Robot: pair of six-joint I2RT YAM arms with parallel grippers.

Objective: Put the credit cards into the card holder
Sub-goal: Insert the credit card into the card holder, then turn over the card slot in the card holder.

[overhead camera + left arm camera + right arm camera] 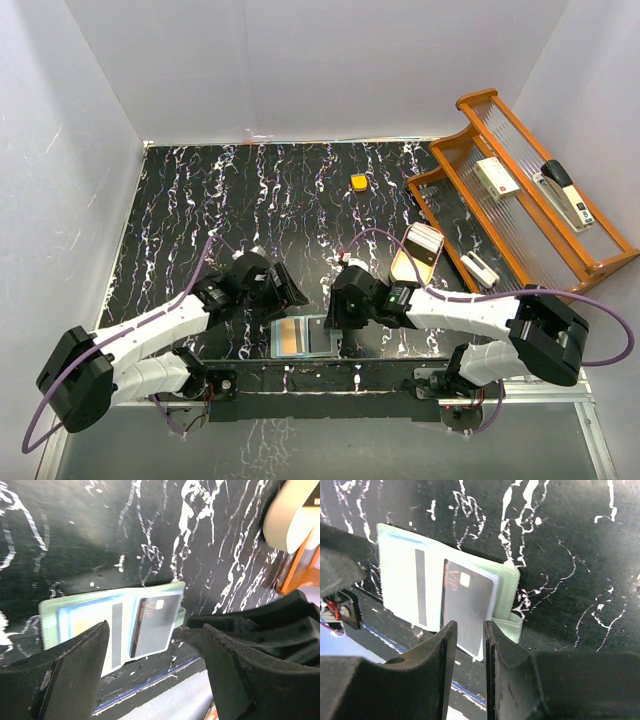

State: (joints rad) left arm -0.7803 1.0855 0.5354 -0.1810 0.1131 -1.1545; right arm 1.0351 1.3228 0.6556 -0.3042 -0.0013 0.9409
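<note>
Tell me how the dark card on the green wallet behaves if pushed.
The dark card looks thin and flat, so probably stiff and light; it should slide, not bend. Its smooth face may be slippery. The loose card holder might shift too.

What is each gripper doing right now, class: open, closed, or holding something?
Left gripper: open, fingers wide apart, holding nothing.
Right gripper: fingers a narrow gap apart over the dark card; holding nothing.

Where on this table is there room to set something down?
The far half of the table is bare, from the left wall to the orange block. Crowded: the near middle, where the left gripper and right gripper crowd the card holder, and the right side, with the dish and wooden rack.
</note>
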